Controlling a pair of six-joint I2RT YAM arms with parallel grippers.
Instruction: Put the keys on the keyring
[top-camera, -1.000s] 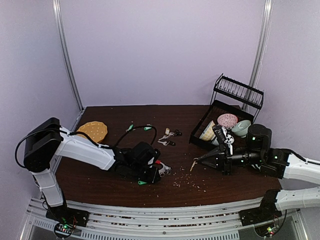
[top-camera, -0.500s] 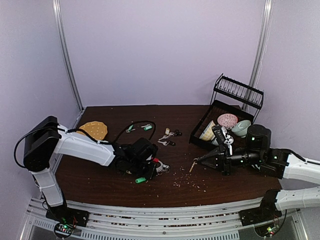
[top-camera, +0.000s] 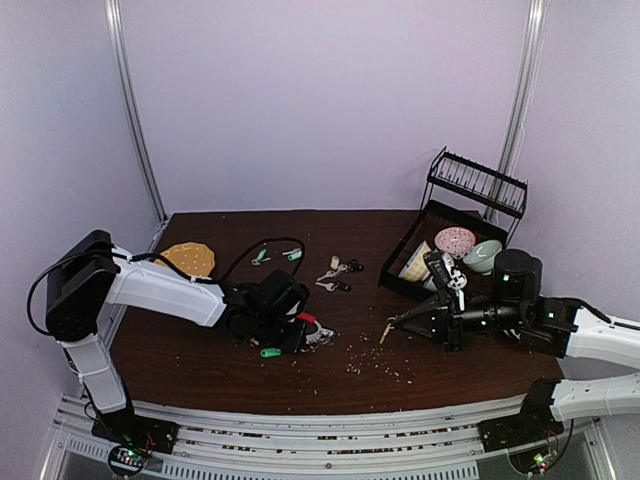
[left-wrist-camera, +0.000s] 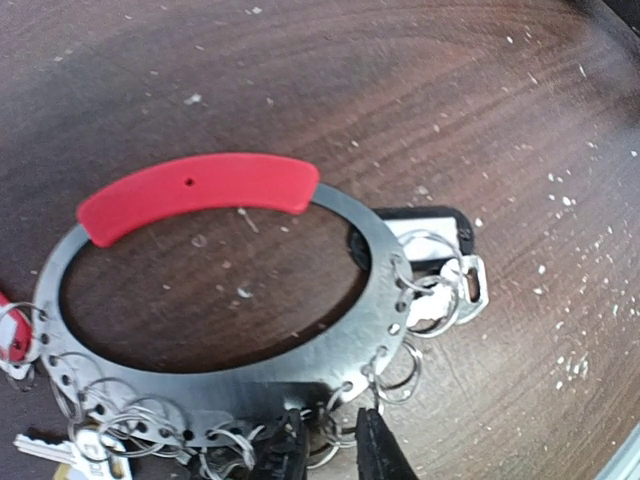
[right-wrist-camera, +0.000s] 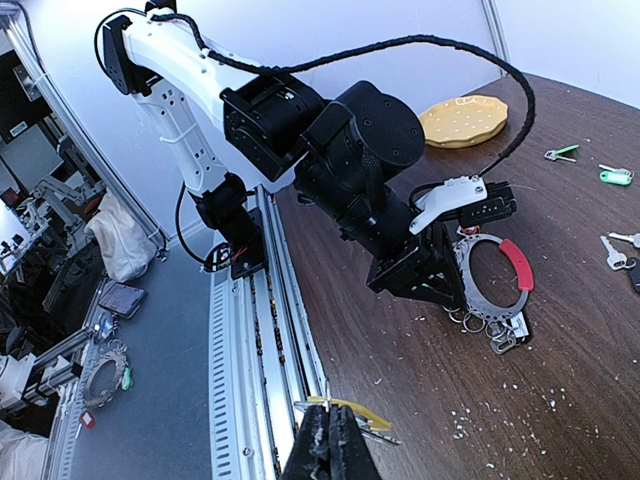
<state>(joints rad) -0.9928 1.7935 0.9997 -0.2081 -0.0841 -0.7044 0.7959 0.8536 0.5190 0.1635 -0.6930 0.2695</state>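
Note:
The keyring (left-wrist-camera: 370, 270) is a flat silver hoop with a red arc (left-wrist-camera: 200, 188) and several small split rings along its lower rim. It lies on the brown table, also seen in the top view (top-camera: 314, 333) and the right wrist view (right-wrist-camera: 492, 288). My left gripper (left-wrist-camera: 330, 452) is pinched on its lower rim among the split rings. A silver key (left-wrist-camera: 60, 452) hangs at its left. My right gripper (right-wrist-camera: 328, 425) is shut on a yellow-tagged key (right-wrist-camera: 352, 410) and holds it above the table right of the ring (top-camera: 386, 330). A green-tagged key (top-camera: 270, 352) lies by the left gripper.
Two green-tagged keys (top-camera: 262, 256) (top-camera: 293, 254) lie at the back, loose silver keys (top-camera: 329, 283) and black-headed keys (top-camera: 352, 266) mid-table. A yellow round pad (top-camera: 187, 260) sits far left. A black dish rack (top-camera: 412, 238) with bowls stands at the right. Crumbs dot the table.
My left gripper has moved left and slightly back, dragging the keyring along. The green-tagged key beside it has shifted left too. The right arm has stayed still.

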